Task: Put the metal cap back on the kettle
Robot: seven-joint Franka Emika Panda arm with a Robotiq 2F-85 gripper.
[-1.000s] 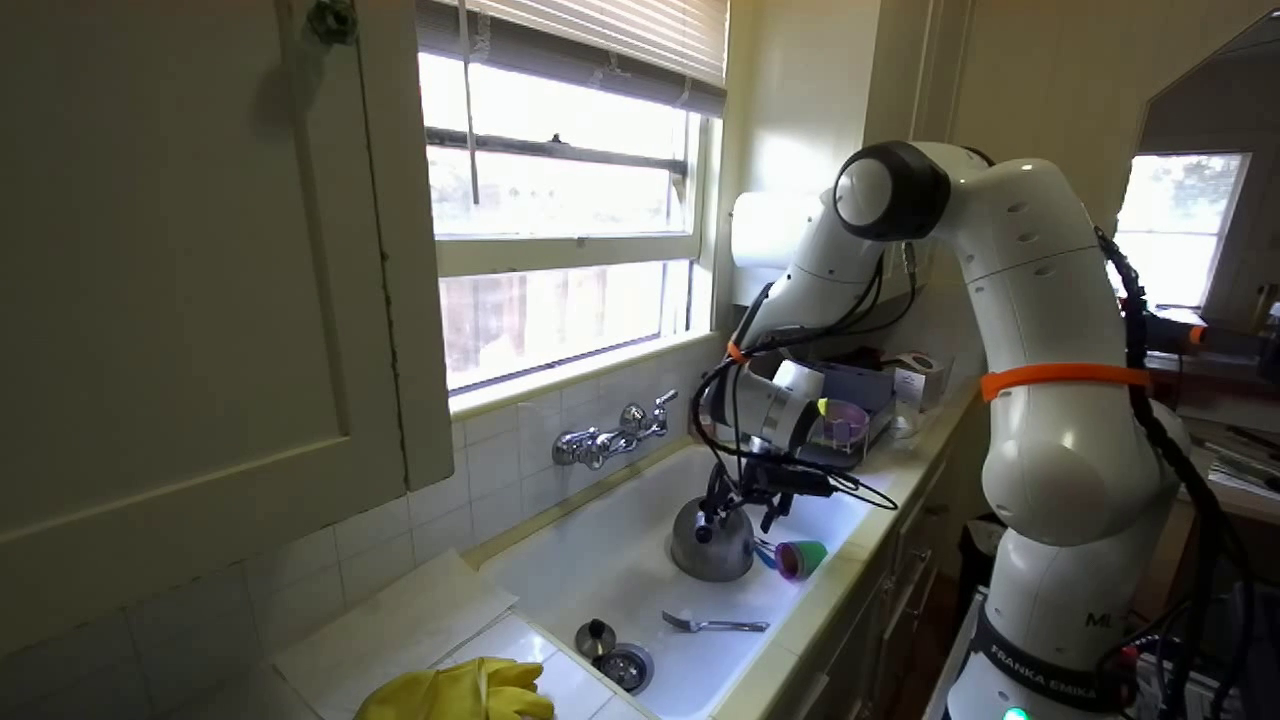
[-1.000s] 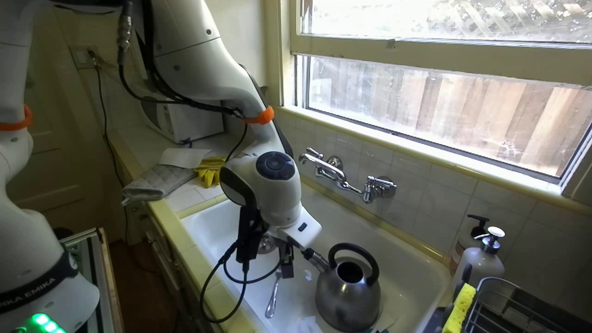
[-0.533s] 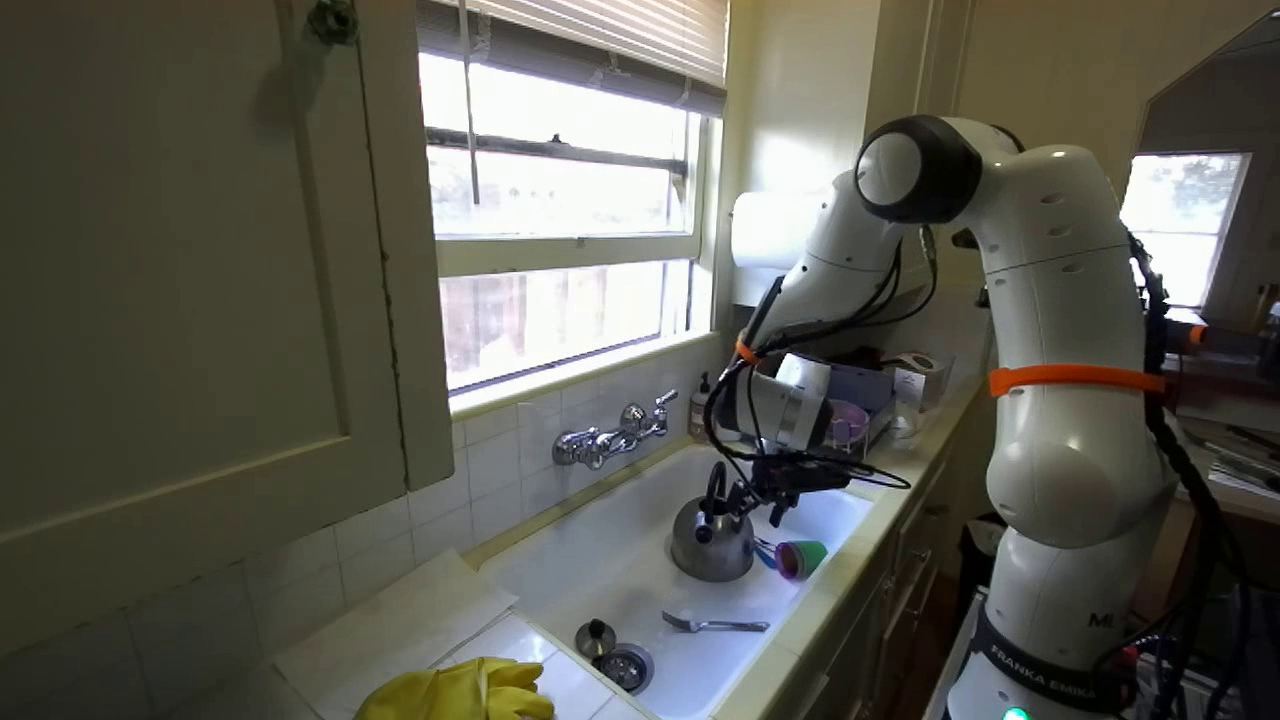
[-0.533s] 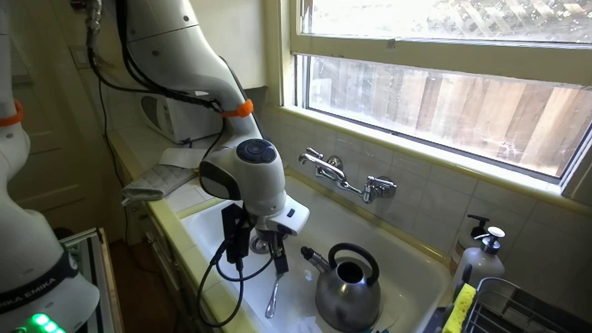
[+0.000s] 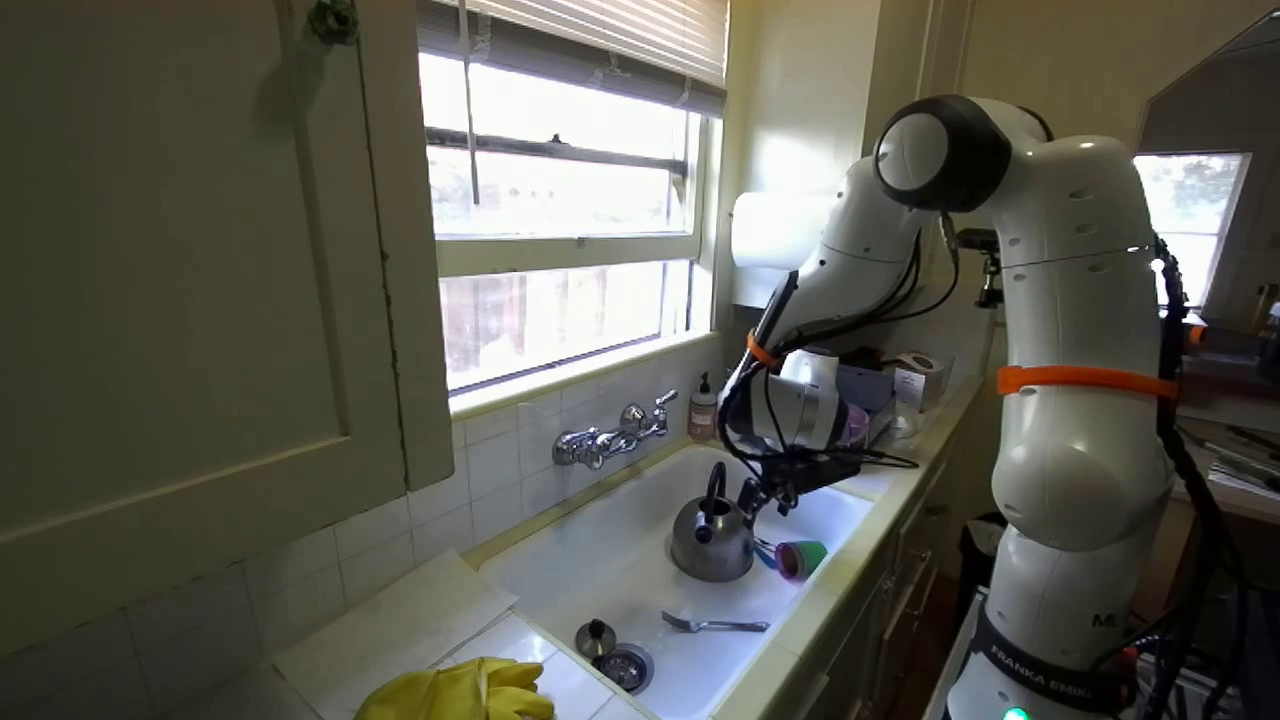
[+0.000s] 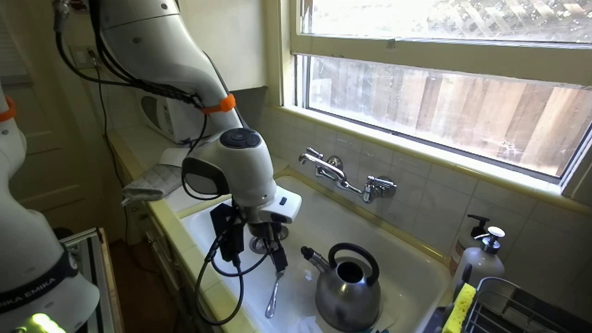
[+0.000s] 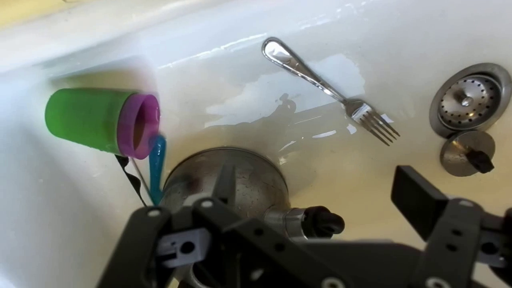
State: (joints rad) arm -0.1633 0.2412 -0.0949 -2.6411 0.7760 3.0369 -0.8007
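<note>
Currently: rounded grey-metal kettle (image 6: pixel 348 298), blk arched hndl (image 6: pixel 354 246), partly behind my gripper (image 7: pixel 318 188) in wrist vw; round metal cap (image 7: pixel 459 154), blk knob (image 7: pixel 480 161), outside gripper's wide-spread jaws; nothing held.

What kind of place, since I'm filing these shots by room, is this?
Probably a home kitchen: there's a white sink, a chrome tap mounted above it, and a metal kettle standing in the sink.
</note>
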